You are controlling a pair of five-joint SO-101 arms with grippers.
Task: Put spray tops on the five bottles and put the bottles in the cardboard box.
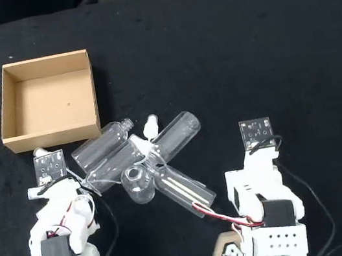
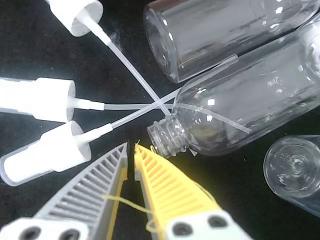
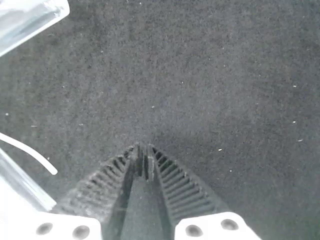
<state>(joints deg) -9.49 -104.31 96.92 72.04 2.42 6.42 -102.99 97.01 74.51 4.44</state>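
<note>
A: Entry, bottles. Where are they?
B: Clear bottles (image 1: 175, 134) lie in a crossed heap on the black counter (image 1: 261, 40), between the two arms and near the front corner of the cardboard box (image 1: 51, 136). All are outside the box. They overlap and are see-through, so the count is unsure; probably five.

A: Spray tops?
B: In the left wrist view, three white spray tops (image 2: 35, 100) lie loose on the counter beside the heap. Their thin dip tubes (image 2: 125, 107) cross next to the bare threaded neck (image 2: 167, 137) of one lying bottle. That neck carries no top.

A: Left hand?
B: The left hand (image 2: 132, 147) is low over the counter, tips just beside that open neck. Its grey and yellow fingers are pressed together and grip nothing.

A: Right hand?
B: The right hand (image 3: 144, 150) is on the other side of the heap, over bare counter. Its fingers are closed tip to tip and it is empty. A bottle edge (image 3: 25, 20) and a length of tube (image 3: 30, 150) sit at the margin of its view, apart from the tips
</note>
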